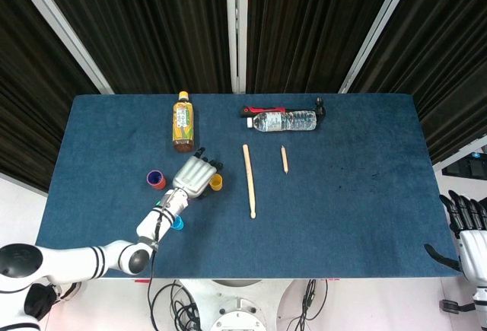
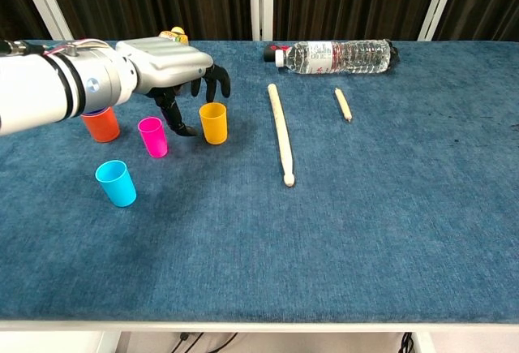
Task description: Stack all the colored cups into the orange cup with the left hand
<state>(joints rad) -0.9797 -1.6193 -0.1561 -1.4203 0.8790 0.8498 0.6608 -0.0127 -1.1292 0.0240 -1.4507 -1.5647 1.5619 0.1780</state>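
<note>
I've got the left hand (image 2: pixel 166 65) hovering low over the small yellow plastic cup (image 2: pixel 213 122), fingers spread and drooping behind its rim, thumb down in the gap beside the small pink plastic cup (image 2: pixel 152 136). Nothing's held; looks to me like a pre-grasp on the yellow one.

The orange plastic cup (image 2: pixel 101 125), my target, stands upright on the blue cloth table (image 2: pixel 389 207) just left of pink, partly behind my forearm. Head view shows a dark blue/purple cup (image 1: pixel 154 176) already nested in it, so it stays put as the base. Small cyan plastic cup (image 2: pixel 115 182) stands nearer the front edge, apart from the rest.

Count: 5 cups, i.e. 1 orange w/ 1 nested, 3 loose.

Right hand (image 1: pixel 468 232) is parked off the table's right edge, fingers apart, holding nothing.
</note>
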